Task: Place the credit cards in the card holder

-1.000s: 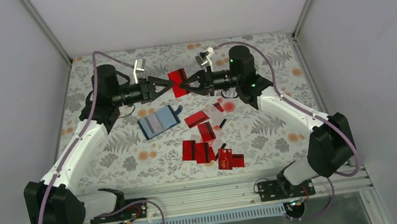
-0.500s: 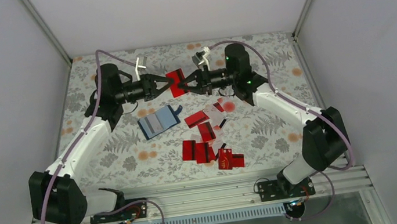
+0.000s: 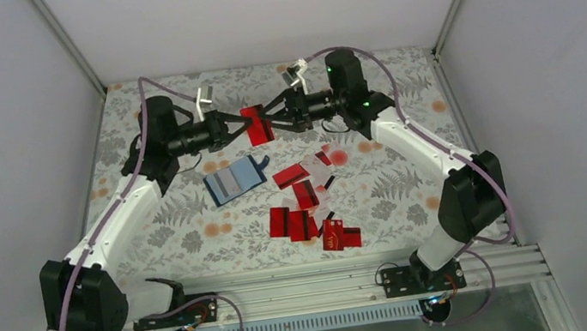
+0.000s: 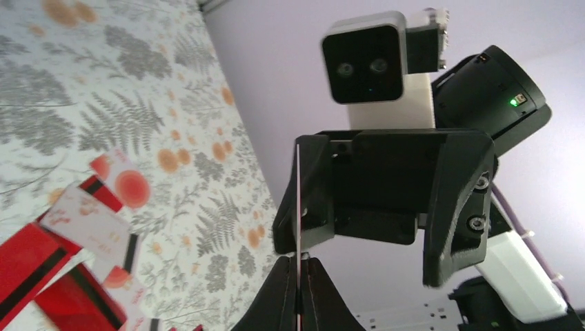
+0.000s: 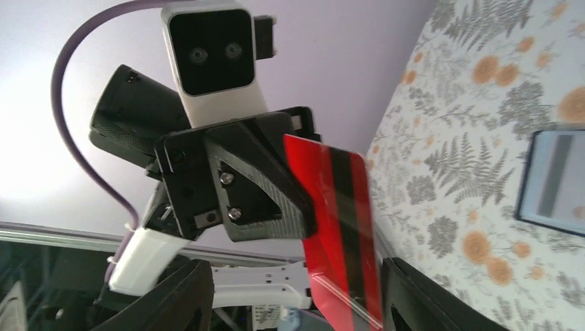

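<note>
from above, near the table's [image 3: 194, 223] far edge: the left gripper [image 3: 243, 127] has just clenched on one red credit card [image 3: 257, 125] as the right gripper [image 3: 272, 121] released it; next stop, the card holder [image 3: 233, 180] lying open mid-table; left wrist: card edge-on, wafer-thin; right wrist: glossy, stiff, black-striped.

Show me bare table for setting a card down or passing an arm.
Free: the near-left patch between the card holder and the front rail; the strip of table along its far edge. Crowded: centre to near-right, where loose credit cards overlap, and mid-air where the left tool pinches a red card.
</note>
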`<state>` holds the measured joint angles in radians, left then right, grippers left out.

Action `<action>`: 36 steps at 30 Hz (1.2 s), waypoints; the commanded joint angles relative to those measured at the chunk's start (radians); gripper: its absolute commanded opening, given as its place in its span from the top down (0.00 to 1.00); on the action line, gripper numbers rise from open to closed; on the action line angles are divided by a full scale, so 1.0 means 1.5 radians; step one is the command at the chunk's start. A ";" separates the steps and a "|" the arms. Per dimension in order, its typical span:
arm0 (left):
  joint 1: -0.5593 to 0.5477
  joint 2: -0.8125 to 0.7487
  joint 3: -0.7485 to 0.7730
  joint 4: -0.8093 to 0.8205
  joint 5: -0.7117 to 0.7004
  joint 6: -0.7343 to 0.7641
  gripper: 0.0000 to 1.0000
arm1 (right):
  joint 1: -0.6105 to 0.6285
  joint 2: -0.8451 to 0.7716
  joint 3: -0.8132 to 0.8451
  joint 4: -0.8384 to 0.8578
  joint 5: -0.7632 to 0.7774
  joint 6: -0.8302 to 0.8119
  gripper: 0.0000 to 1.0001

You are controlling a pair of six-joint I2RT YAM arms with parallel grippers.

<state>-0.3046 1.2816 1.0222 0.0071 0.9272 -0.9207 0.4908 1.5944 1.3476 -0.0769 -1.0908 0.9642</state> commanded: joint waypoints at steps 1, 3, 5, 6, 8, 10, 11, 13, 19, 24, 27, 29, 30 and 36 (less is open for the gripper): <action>0.026 -0.044 -0.009 -0.131 -0.054 0.081 0.98 | -0.018 0.013 0.027 -0.129 0.029 -0.109 0.38; 0.050 -0.058 -0.015 -0.190 -0.070 0.112 0.98 | -0.019 0.024 0.043 -0.171 0.047 -0.150 0.37; 0.074 -0.069 -0.021 -0.232 -0.076 0.140 0.98 | -0.019 0.035 0.056 -0.197 0.060 -0.173 0.37; 0.086 -0.071 -0.022 -0.259 -0.083 0.158 0.98 | -0.019 0.040 0.063 -0.208 0.063 -0.182 0.36; 0.108 -0.073 -0.022 -0.305 -0.097 0.195 0.98 | -0.019 0.058 0.070 -0.222 0.071 -0.198 0.36; 0.128 -0.067 -0.022 -0.343 -0.106 0.236 0.98 | -0.019 0.077 0.079 -0.238 0.081 -0.217 0.36; 0.137 -0.064 -0.024 -0.358 -0.110 0.252 0.98 | -0.019 0.085 0.082 -0.244 0.088 -0.225 0.36; 0.150 -0.054 -0.027 -0.384 -0.128 0.283 0.98 | -0.019 0.098 0.087 -0.252 0.105 -0.240 0.36; 0.164 0.002 -0.067 -0.370 -0.144 0.332 0.98 | -0.013 0.161 0.109 -0.268 0.122 -0.268 0.37; 0.164 0.080 -0.093 -0.345 -0.148 0.353 0.98 | 0.004 0.226 0.154 -0.300 0.131 -0.299 0.38; 0.165 0.133 -0.094 -0.347 -0.149 0.380 0.98 | 0.013 0.265 0.179 -0.310 0.134 -0.307 0.39; 0.165 0.161 -0.092 -0.351 -0.150 0.403 0.98 | 0.020 0.295 0.201 -0.317 0.132 -0.313 0.41; 0.165 0.176 -0.089 -0.353 -0.148 0.414 0.98 | 0.024 0.309 0.219 -0.324 0.130 -0.318 0.42; 0.165 0.261 -0.070 -0.359 -0.128 0.465 0.98 | 0.040 0.385 0.293 -0.356 0.127 -0.345 0.46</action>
<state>-0.0624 1.6169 0.8875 -0.5201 0.7101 -0.3042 0.5339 2.1254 1.7126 -0.5625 -0.9005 0.4950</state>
